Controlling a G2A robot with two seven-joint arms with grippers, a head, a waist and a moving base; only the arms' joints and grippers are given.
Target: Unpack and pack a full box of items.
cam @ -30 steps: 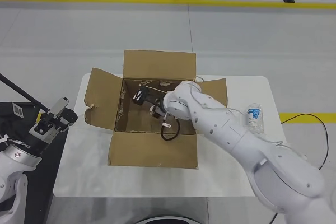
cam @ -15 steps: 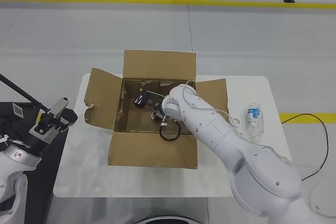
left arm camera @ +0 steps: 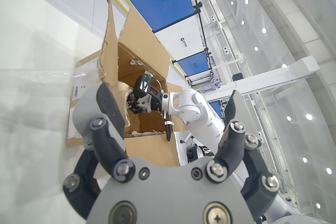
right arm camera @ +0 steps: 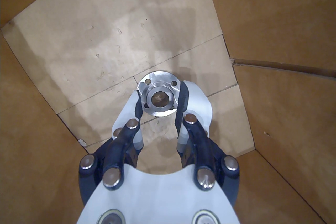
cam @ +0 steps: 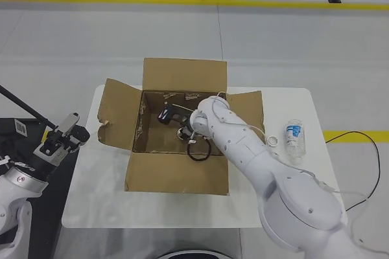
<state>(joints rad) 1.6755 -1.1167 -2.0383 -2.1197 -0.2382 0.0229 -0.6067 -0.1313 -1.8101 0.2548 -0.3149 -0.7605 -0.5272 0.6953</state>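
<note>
A metal flange (right arm camera: 159, 96) is being let go by the right gripper (right arm camera: 159, 103), its bore pointing back along the wrist, low inside the cardboard box (cam: 178, 173). The left gripper (left arm camera: 169, 97) is held spread open, well apart from the box. Since a second ago the right wrist has been shifted slightly within the box.

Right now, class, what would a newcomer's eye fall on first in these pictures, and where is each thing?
The open cardboard box in the middle of the white table stands out, with the right arm down inside it. Inside, the right pincer is opening around a shiny metal flange. A clear plastic bottle lies on the table beside the box.
</note>
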